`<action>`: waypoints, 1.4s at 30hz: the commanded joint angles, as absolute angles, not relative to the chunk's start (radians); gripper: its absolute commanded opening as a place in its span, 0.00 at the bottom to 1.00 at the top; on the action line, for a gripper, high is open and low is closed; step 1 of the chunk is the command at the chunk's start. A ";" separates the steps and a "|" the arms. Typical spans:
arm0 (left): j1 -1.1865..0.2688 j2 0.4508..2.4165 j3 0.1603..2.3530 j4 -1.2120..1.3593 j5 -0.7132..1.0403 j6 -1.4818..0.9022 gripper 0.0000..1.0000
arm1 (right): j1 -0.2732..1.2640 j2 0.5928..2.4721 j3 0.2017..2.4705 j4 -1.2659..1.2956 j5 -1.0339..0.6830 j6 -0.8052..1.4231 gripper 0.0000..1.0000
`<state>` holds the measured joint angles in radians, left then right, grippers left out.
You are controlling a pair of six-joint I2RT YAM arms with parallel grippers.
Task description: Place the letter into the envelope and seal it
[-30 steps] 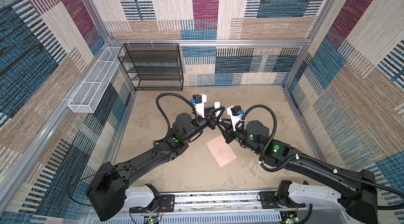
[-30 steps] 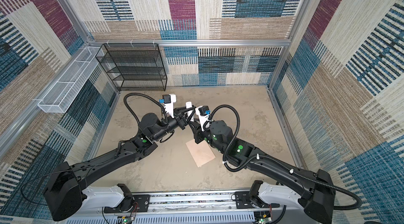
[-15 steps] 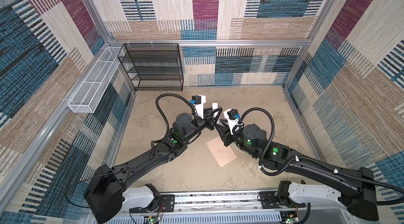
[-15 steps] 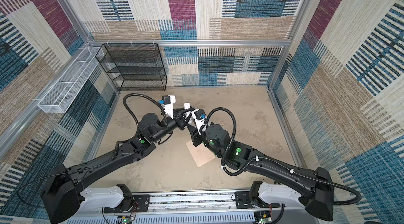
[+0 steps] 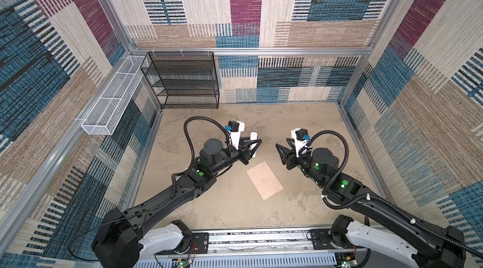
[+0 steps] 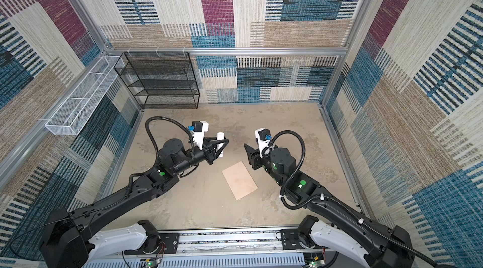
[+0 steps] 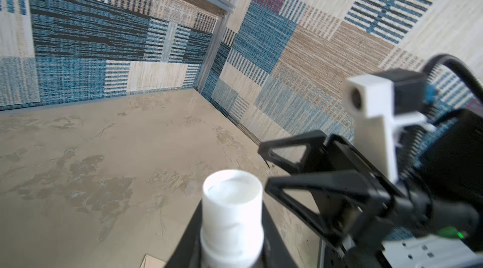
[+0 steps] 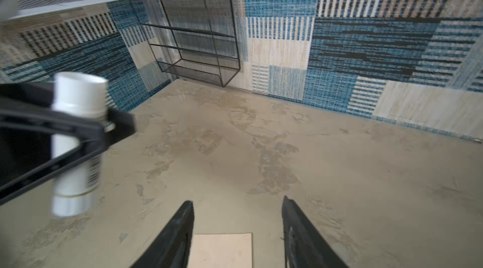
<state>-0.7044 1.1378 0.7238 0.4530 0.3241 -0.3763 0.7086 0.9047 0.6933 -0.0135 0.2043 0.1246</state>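
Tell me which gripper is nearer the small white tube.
Left. The left gripper is shut on the white tube, holding it off the table. The right gripper is open and empty, apart from the tube across a clear gap.

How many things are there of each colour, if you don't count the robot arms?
White: 2, the tube and the wire basket
Black: 1, the mesh shelf
Pink: 1, the envelope
Total: 4
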 commanded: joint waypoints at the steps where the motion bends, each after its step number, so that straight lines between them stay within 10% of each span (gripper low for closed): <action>1: -0.703 1.100 0.658 0.524 0.429 -0.260 0.00 | 0.648 0.949 0.727 -0.090 0.163 0.174 0.65; 18: -0.713 1.042 0.297 0.872 0.286 -0.126 0.00 | 0.367 1.522 1.132 -0.498 0.078 0.345 0.74; 42: -0.714 1.305 0.349 1.050 0.348 0.022 0.00 | 0.304 1.819 1.431 -0.792 -0.022 0.437 0.65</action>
<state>-0.7139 1.2881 0.3351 0.9764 0.3237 -0.0177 0.3134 1.8038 1.4128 -0.7395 0.0189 0.4118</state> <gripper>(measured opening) 0.268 0.654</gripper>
